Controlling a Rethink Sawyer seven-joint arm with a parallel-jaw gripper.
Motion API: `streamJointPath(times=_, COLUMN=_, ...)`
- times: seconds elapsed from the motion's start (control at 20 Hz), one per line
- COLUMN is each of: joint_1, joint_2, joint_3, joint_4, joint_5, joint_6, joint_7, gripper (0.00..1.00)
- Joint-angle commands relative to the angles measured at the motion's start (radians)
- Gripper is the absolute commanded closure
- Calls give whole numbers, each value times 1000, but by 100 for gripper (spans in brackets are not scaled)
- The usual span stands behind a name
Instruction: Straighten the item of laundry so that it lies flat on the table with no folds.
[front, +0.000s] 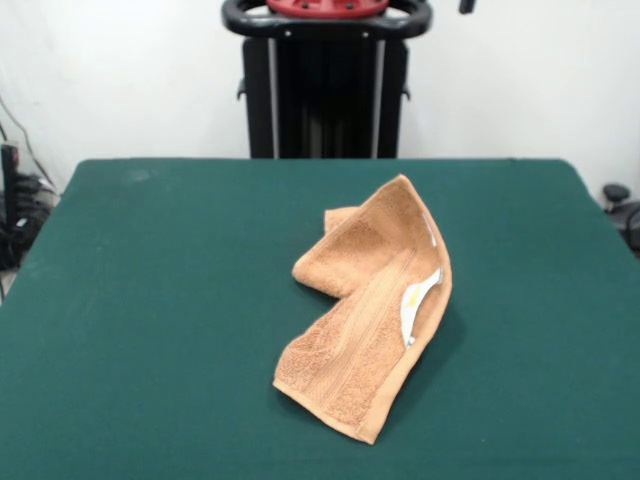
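Your green bench runs off the frame's bottom and side edges. Robot pedestal cut off at the top; end effector out of view. Orange towel lies right of centre, folded, underside layers hidden. White label on its right edge.

You are looking at an orange-tan terry towel with a flat woven band of the same colour running along its length, and a small white care label carrying a touch of yellow. It lies on a desk covered in plain dark green cloth with no pattern. Behind it, your robot's pedestal is black with pale upright strips, topped by a red part, against a white wall.
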Motion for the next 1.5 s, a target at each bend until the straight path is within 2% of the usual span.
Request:
streamJointPath(times=0.05, joint_1=6, joint_2=58, joint_3=35, joint_4=10, joint_5=22, joint_6=102, joint_7=200, gripper=0)
streamJointPath(times=1.3, joint_1=6, joint_2=58, joint_3=35, joint_4=10, joint_5=22, joint_6=102, joint_7=200, gripper=0)
streamJointPath(times=1.35, joint_1=6, joint_2=58, joint_3=35, joint_4=10, joint_5=22, joint_6=102, joint_7=200, gripper=100)
streamJointPath(times=1.5, joint_1=6, joint_2=58, joint_3=35, joint_4=10, joint_5=22, joint_6=102, joint_7=200, gripper=100)
